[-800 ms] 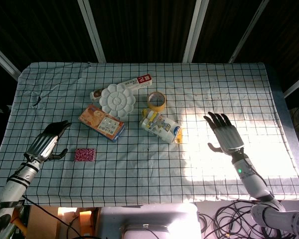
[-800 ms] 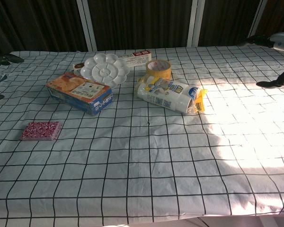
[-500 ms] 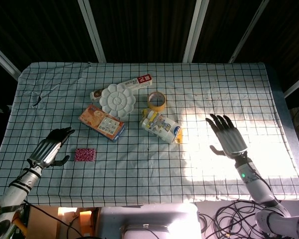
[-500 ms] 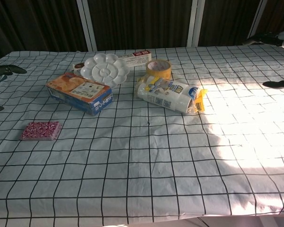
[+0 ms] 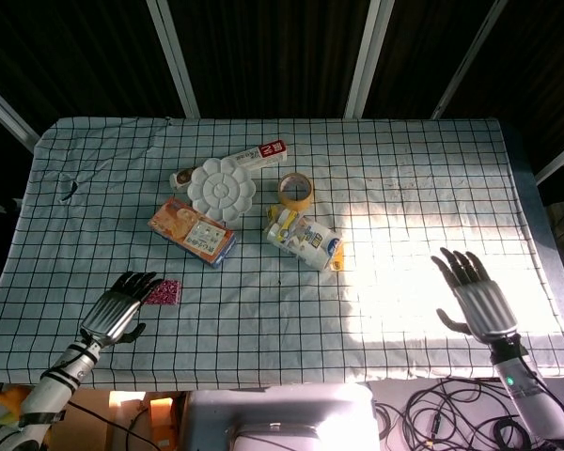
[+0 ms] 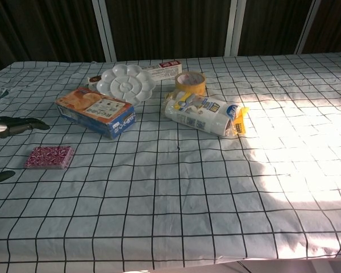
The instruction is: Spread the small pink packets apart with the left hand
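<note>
The small pink packets (image 5: 164, 292) (image 6: 49, 157) lie in one flat stack on the checked cloth, near the front left. My left hand (image 5: 120, 309) hovers open just left of and nearer than the stack, its fingertips overlapping the stack's left edge in the head view. In the chest view only fingertips (image 6: 23, 124) show at the left edge, above and left of the packets. My right hand (image 5: 474, 297) is open, fingers spread, near the front right of the table, over the sunlit patch. It holds nothing.
Behind the packets lie an orange and blue box (image 5: 193, 231), a white flower-shaped palette (image 5: 222, 187), a long red and white box (image 5: 260, 154), a roll of yellow tape (image 5: 295, 191) and a white plastic bag of items (image 5: 305, 239). The table's front edge (image 5: 263, 383) is close.
My left hand has drawn back toward the front edge and right, closing on the pink packets. My right hand has pulled back toward the front right and left the chest view.
</note>
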Controlling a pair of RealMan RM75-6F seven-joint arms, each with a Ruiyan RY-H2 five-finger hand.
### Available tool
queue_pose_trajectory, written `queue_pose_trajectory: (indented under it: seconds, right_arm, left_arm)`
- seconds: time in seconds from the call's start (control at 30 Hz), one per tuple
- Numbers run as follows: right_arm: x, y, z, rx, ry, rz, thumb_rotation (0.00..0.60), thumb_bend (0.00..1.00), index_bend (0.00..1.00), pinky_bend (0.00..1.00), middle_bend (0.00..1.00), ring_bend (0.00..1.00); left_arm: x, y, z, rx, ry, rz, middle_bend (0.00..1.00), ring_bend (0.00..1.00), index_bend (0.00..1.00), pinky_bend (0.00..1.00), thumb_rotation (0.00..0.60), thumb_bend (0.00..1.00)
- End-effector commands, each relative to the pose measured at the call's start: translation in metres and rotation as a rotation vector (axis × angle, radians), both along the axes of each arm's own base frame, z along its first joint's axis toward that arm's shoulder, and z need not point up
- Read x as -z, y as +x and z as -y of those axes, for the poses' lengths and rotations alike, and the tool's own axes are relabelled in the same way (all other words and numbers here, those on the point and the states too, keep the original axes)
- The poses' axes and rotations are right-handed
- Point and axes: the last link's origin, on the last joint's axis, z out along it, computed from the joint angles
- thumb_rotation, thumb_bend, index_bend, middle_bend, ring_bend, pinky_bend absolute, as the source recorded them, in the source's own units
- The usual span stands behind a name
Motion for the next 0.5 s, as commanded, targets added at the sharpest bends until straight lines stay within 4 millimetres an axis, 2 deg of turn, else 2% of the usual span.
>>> queue_pose_trajectory:
  seconds: [0.03,0.3,0.5]
  right_arm:
    - [-0.005,-0.006,-0.009,0.006,0.003,-0.001,0.6,0.24,0.0,0.0,0.0,0.0]
    - [-0.008,-0.01,-0.014,0.015,0.008,0.013,0.6,0.24,0.0,0.0,0.0,0.0]
    - [-0.007,-0.012,-0.012,0.02,0.018,0.017,0.6,0.24,0.0,0.0,0.0,0.0]
  left_arm:
    - [0.019,0.003,-0.01,-0.002,0.049,-0.007,0.0,0.0,0.05,0.0,0.6,0.37]
    - [0.037,0.001,-0.033,-0.055,0.064,-0.046,0.0,0.0,0.08,0.0,0.6,0.37]
    - [0.041,-0.003,-0.034,-0.095,0.036,-0.097,0.0,0.0,0.12,0.0,0.6,0.37]
